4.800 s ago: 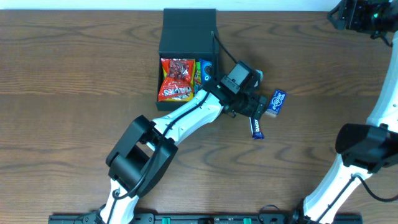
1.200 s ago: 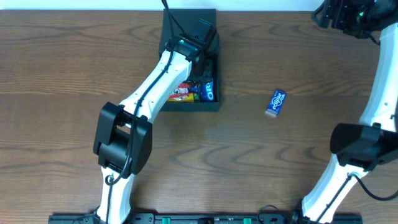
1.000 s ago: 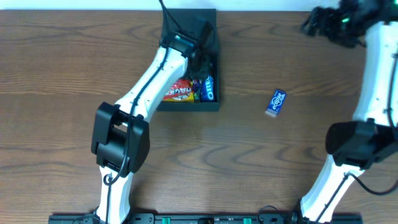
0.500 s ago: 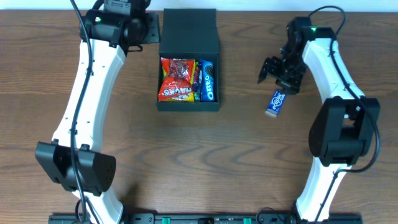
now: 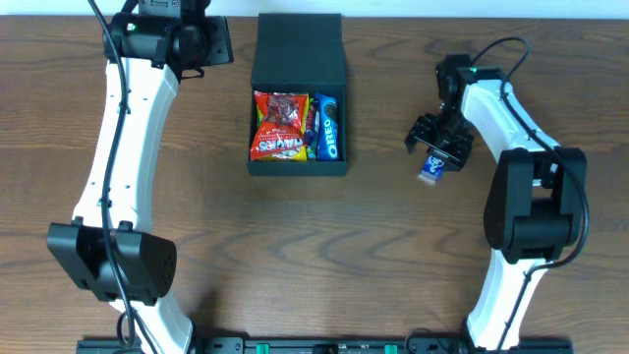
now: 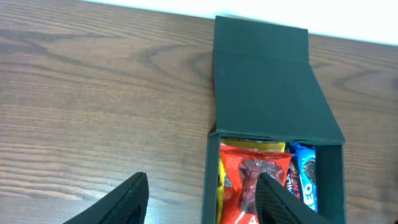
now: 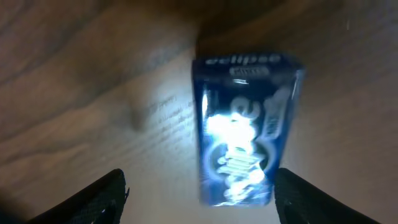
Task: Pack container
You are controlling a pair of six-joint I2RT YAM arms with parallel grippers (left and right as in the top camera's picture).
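The dark green container (image 5: 298, 162) stands open at the back middle of the table, its flap lid (image 5: 298, 47) laid back. Inside lie a red snack packet (image 5: 279, 126), a blue Oreo packet (image 5: 331, 126) and a yellow packet edge. The left wrist view shows the container (image 6: 273, 99) too. My left gripper (image 5: 211, 44) is open and empty, left of the lid (image 6: 202, 208). My right gripper (image 5: 438, 144) is open, low over a blue Eclipse gum packet (image 5: 431, 167) on the table. The gum packet (image 7: 245, 127) lies between my spread fingers, not touched.
Brown wooden table (image 5: 147, 216). A white wall edge runs along the back of the table (image 6: 155, 5). The right arm's black cable (image 5: 496, 49) loops above it.
My left arm has pulled out of the container and swung to the back left. A dark blue bar is gone from the table. My right arm came down over the gum packet.
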